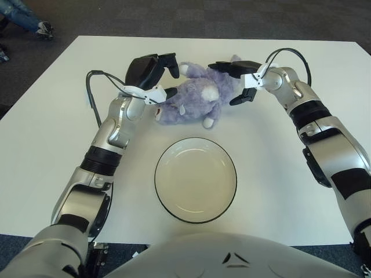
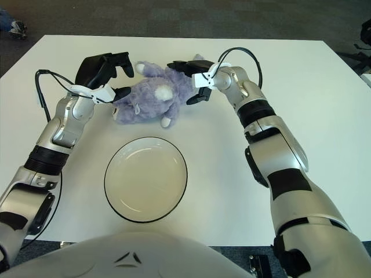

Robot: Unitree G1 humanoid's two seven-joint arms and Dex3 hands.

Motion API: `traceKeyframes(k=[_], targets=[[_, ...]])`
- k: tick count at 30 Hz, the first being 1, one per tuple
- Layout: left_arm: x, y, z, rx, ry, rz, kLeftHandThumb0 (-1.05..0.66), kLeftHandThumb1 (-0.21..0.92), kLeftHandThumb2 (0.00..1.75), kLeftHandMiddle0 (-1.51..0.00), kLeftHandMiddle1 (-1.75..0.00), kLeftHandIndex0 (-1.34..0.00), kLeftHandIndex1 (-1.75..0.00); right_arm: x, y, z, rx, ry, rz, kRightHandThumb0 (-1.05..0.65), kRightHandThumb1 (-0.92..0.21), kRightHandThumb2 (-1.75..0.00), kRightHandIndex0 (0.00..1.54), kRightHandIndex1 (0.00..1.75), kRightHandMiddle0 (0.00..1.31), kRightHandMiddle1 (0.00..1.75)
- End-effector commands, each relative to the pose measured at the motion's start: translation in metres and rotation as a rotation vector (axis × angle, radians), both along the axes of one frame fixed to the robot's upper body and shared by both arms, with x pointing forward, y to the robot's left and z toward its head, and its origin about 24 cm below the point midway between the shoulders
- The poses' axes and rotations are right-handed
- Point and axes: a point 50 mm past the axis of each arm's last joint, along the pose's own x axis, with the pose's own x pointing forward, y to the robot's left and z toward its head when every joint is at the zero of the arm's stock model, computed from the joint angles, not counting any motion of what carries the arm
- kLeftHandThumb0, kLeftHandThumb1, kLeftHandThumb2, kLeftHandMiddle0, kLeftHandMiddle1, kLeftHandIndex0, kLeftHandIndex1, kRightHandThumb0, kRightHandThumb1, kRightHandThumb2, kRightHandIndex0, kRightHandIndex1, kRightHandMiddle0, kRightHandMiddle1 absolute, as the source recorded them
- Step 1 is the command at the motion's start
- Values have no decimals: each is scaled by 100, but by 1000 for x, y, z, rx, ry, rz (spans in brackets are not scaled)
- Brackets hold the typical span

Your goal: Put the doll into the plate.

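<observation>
- A white plate with a dark rim is sitting empty on the white table, nearest the robot's body.
- Just beyond the plate, apart from its rim, a purple plush doll is lying on the tabletop; its long axis is running roughly left to right, slanting away toward the robot's right, with white-tipped paws pointing toward the plate and toward the far edge.
- The left hand is pressing against the doll's left end, its dark fingers curled mostly shut beside the plush, one lower finger touching the fur; it is not closing around anything.
- The right hand is reaching in at the doll's right end, fingers spread wide, the upper ones lying over the top of the plush and the lower one beside it, bracketing the toy without clamping it.
- Farther back, dark carpet is showing past the table edge.
</observation>
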Motion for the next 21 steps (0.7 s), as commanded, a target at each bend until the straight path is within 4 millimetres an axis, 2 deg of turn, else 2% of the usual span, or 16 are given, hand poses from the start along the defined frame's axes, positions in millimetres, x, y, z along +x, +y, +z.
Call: traceKeyframes(k=[1, 7, 9, 12, 15, 18, 21], targets=[[-1, 0, -1, -8, -1, -5, -1, 14, 145, -68, -165, -68, -163, 1, 7, -1, -36, -4, 27, -21, -13, -115, 23, 57, 0, 18], [-2, -1, -1, -13, -8, -12, -1, 14, 145, -68, -165, -68, -163, 1, 10, -13, -103, 20, 41, -5, -9, -123, 23, 60, 0, 26], [-2, -2, 0, -8, -13, -13, -1, 13, 145, -68, -165, -68, -163, 0, 12, -21, -115, 26, 39, -5, -8, -123, 24, 62, 0, 30], [-3, -3, 0, -3, -18, -14, -1, 13, 145, -68, -165, -68, -163, -1, 13, -30, -130, 24, 37, -12, -9, -120, 28, 80, 0, 42], [-4, -3, 0, -13, -11, -17, -1, 13, 146, -68, -166, -68, -164, -1, 14, -35, -148, 11, 34, -17, -10, -117, 30, 89, 0, 47], [-5, -2, -3, -22, -6, -16, -2, 12, 142, -72, -172, -78, -139, -2, 15, -40, -162, -5, 25, -25, -11, -114, 30, 95, 0, 44], [-6, -2, -3, -27, -4, -17, -2, 12, 141, -73, -174, -80, -132, -2, 15, -44, -163, -13, 20, -30, -13, -111, 28, 99, 0, 42]])
